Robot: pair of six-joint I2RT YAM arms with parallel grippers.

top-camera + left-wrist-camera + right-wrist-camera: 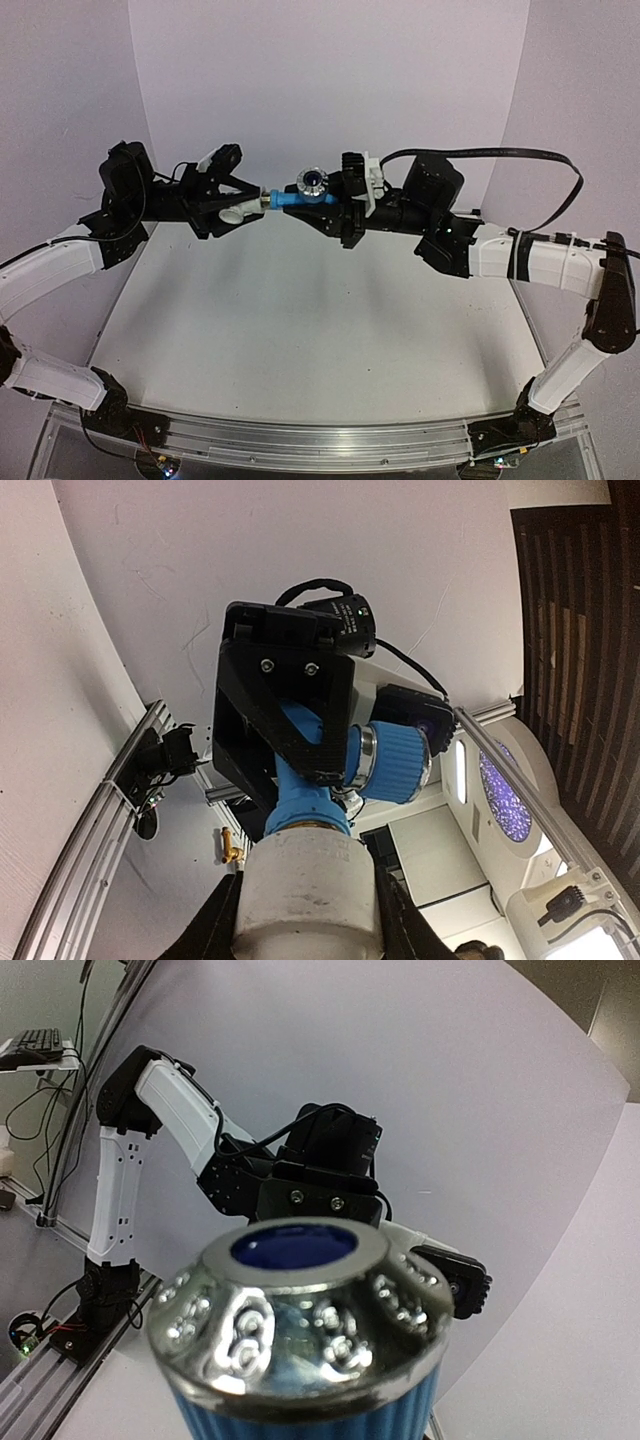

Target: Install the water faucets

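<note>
Both arms are raised above the table and meet in the middle. The light-blue water faucet (298,199) with its silvery knob (312,181) is held level in my right gripper (335,205), which is shut on its body. Its brass end sits in the mouth of a white cylindrical fitting (236,212), and my left gripper (222,208) is shut on that fitting. In the left wrist view the white fitting (305,890) fills the space between my fingers (212,932), with the faucet (305,792) entering it from above. The knob (295,1310) hides the right fingers in the right wrist view.
The white table (300,330) lies well below both grippers. An aluminium rail (300,442) runs along its near edge between the arm bases. A black cable (520,155) loops behind the right arm. White backdrop walls close in the back and sides.
</note>
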